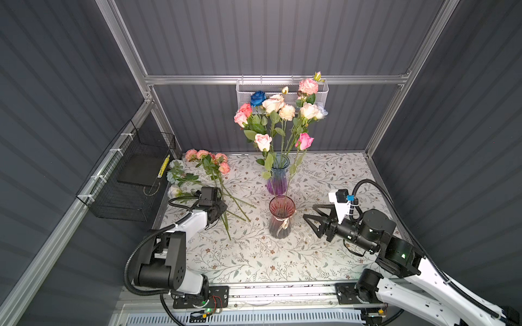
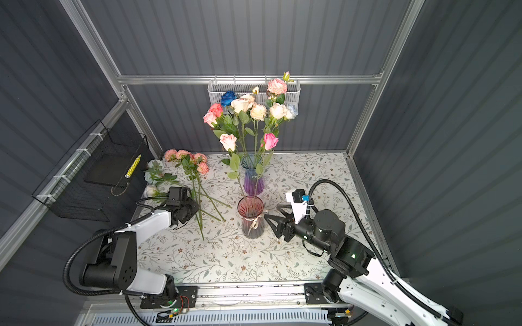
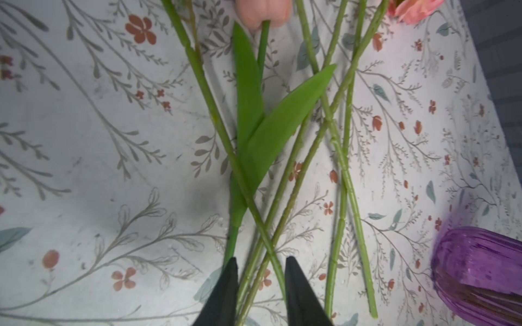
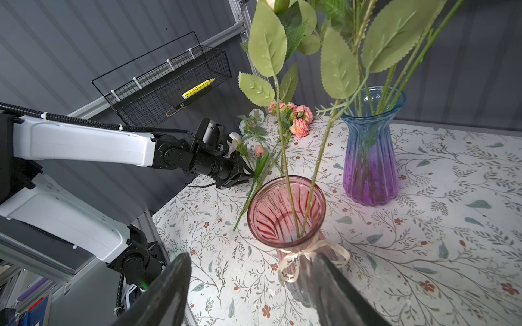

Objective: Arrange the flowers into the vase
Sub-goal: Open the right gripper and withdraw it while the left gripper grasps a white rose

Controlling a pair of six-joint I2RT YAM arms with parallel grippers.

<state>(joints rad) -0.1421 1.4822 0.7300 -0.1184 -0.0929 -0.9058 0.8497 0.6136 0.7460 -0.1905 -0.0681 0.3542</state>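
Observation:
Loose flowers [image 1: 209, 163] with pink and white blooms lie at the table's back left, their green stems [image 1: 226, 209] fanning toward the front. My left gripper [image 1: 223, 210] is low over those stems. In the left wrist view its jaws [image 3: 261, 258] are narrowed round three crossing stems [image 3: 207, 93]. A pink-red glass vase [image 1: 282, 217] stands mid-table with two leafy stems in it. Behind it a blue-purple vase [image 1: 278, 177] holds a tall bunch, one bloom deep blue [image 1: 257, 98]. My right gripper [image 1: 309, 212] is open just right of the pink-red vase [image 4: 285, 209], holding nothing.
A black wire basket [image 1: 132, 180] holding a yellow pen [image 1: 163, 166] hangs on the left wall. A white mesh basket [image 1: 282, 90] hangs on the back rail behind the blooms. Aluminium frame posts border the floral tablecloth [image 1: 254, 259].

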